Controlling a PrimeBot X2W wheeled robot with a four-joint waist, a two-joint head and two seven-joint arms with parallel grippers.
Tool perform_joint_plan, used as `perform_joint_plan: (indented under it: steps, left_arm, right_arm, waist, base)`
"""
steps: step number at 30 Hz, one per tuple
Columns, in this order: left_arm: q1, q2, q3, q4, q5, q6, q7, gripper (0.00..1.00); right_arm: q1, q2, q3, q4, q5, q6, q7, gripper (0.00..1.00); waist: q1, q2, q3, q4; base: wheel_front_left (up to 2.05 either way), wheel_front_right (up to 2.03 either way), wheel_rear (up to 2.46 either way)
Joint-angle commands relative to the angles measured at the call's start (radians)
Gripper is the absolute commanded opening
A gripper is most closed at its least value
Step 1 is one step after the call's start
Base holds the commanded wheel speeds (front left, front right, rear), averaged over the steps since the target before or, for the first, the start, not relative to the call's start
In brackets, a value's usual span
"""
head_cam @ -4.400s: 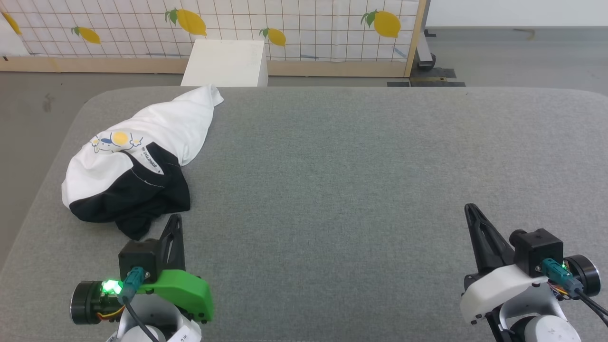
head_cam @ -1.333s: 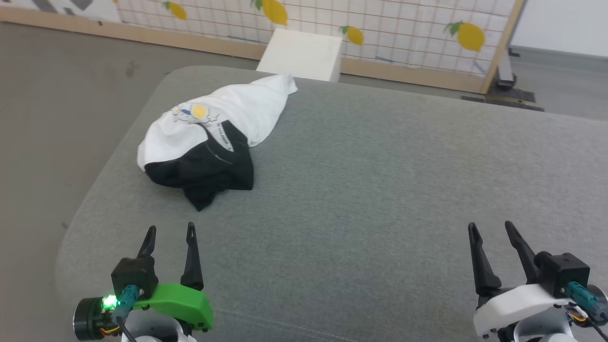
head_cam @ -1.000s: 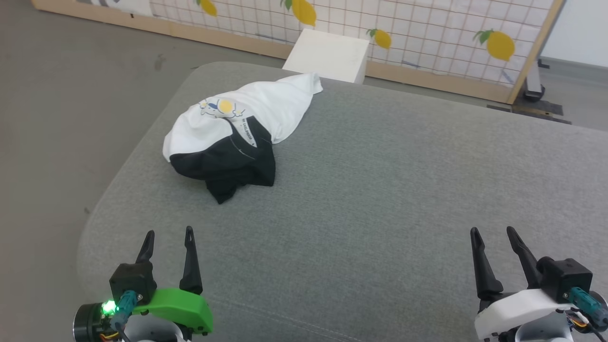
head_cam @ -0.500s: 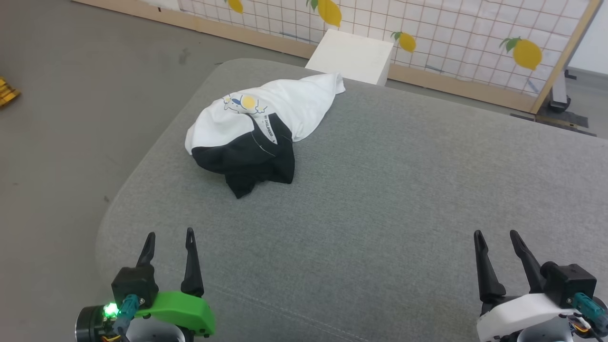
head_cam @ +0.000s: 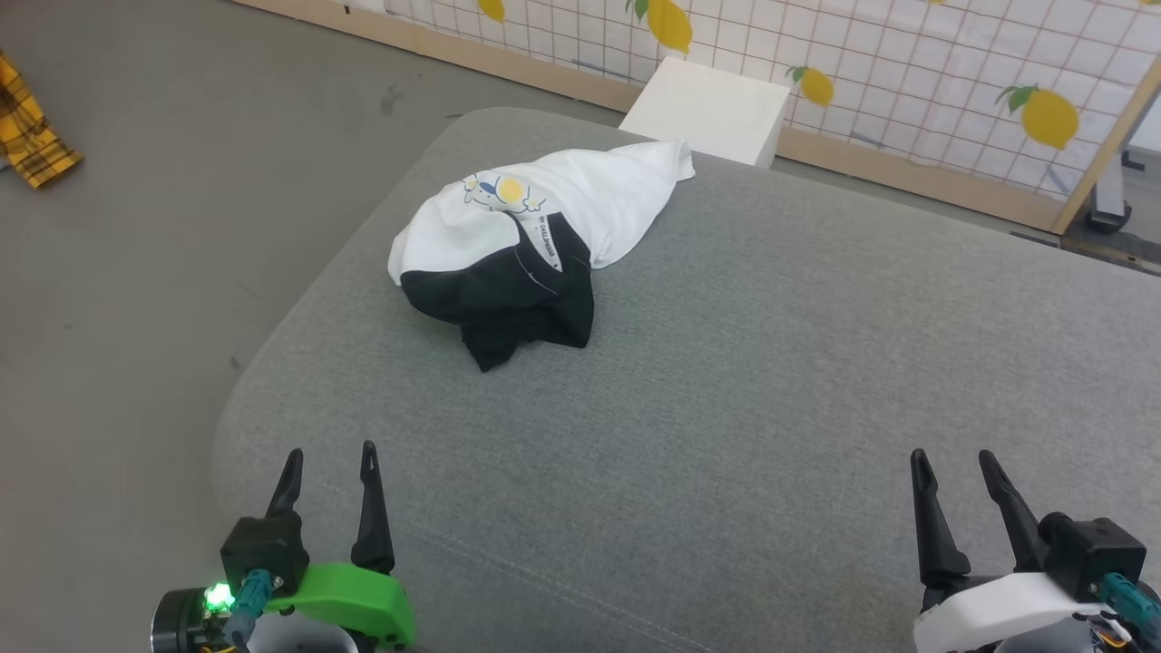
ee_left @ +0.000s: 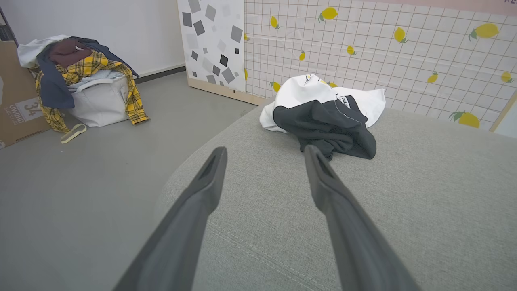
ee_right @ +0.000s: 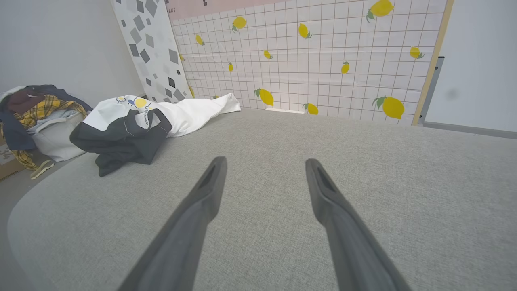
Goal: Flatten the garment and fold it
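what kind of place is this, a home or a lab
Likely a staged robot test room, not a home: freestanding lemon-print partition panels, one crumpled T-shirt on a grey padded surface, and a heap of clothes over a white bag.

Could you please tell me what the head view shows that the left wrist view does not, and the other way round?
Of these two, the head view adds the open right claw and the white box beyond the cushion. The left wrist view adds a cardboard box and a panel with grey squares. Both share the crumpled garment, the grey cushion, the lemon screen and the open left claw.
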State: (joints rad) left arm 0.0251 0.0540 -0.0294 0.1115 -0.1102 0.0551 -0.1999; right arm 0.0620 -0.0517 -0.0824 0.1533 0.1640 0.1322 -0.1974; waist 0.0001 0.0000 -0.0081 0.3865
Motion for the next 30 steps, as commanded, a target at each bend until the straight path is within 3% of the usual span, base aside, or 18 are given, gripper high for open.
perform_joint_plan:
  steps: [1, 30]
  left_arm:
    - [0.018, -0.003, -0.001, 0.004, -0.009, 0.009, -0.010, 1.00]
    - [0.028, -0.004, -0.007, 0.047, -0.019, 0.017, -0.062, 1.00]
  right_arm:
    - [0.012, 0.001, -0.004, 0.008, 0.014, -0.001, -0.012, 1.00]
    - [0.023, 0.001, -0.015, 0.063, 0.062, -0.002, -0.064, 1.00]
  waist:
    - [-0.0001, 0.0000, 0.000, 0.008]
    - [-0.0001, 0.0000, 0.002, 0.088]
  base:
    - [0.00, 0.00, 0.00]
    - [0.00, 0.00, 0.00]
